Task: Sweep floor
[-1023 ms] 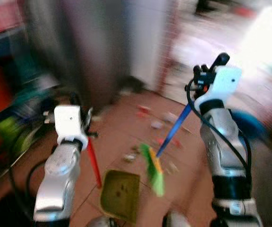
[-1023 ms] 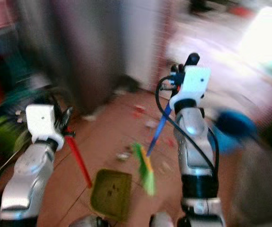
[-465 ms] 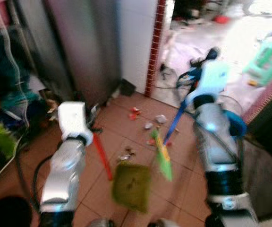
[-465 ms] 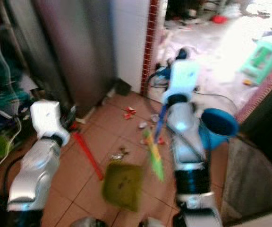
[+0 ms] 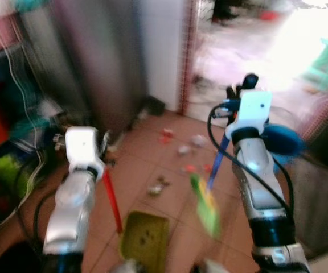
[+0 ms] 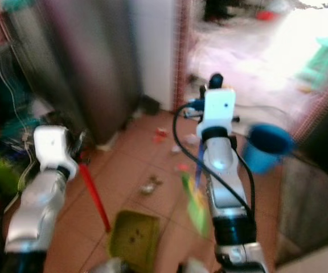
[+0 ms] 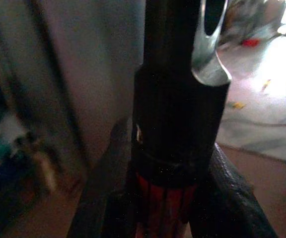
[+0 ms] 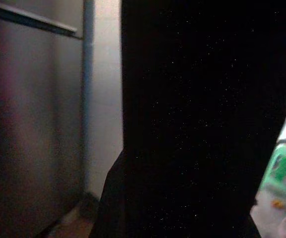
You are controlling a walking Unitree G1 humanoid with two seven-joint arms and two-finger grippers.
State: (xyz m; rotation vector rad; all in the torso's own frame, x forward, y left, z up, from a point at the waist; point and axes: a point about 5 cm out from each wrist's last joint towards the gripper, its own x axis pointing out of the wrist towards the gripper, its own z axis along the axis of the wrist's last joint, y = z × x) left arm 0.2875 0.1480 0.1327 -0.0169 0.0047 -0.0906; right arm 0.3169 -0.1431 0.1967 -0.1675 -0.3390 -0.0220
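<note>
Left gripper (image 7: 170,198) pinches red-handled olive plastic dustpan (image 5: 144,240), lower centre; right gripper (image 5: 232,102) clamps blue-handled green-bristled broom (image 5: 206,205)

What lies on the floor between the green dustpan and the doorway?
Scattered litter on the brown tiled floor: crumpled scraps and small red and pale bits, between the green dustpan and the doorway, seen in both eye views.

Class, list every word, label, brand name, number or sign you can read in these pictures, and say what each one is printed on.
None can be read: the pictures are blurred.
Scraps of litter on the tiled floor: any print is too blurred.
Green dustpan, red handle, broom, blue bucket: no lettering visible.
</note>
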